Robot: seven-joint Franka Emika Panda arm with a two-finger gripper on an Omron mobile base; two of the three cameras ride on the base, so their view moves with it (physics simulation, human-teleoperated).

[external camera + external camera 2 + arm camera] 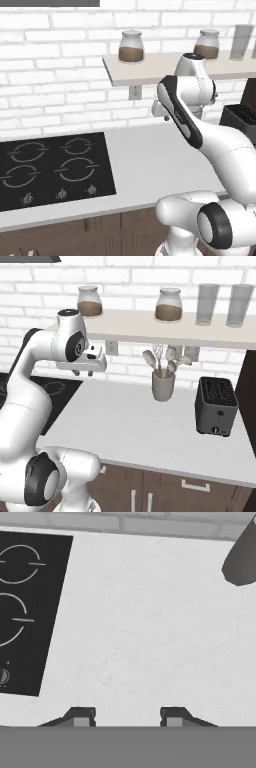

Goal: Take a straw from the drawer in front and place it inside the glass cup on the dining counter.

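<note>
My gripper (82, 374) hangs high over the white counter with the black cooktop, pointing down at its bare middle. In the hand view its two dark fingertips (80, 714) stand apart with nothing between them, so the gripper (127, 714) is open and empty. From the left it shows beside the arm's upper link (161, 114). Dark brown cabinet fronts run under the counter edge; one with a short horizontal handle (195, 485) looks like a drawer and is shut. The straw, the glass cup and the dining counter are out of view.
The cooktop (50, 170) lies at the left of the counter (150, 165). A grey utensil crock (163, 386) and a black toaster (216, 406) stand at the back right. A wall shelf (150, 328) above carries jars and tall glasses (207, 303).
</note>
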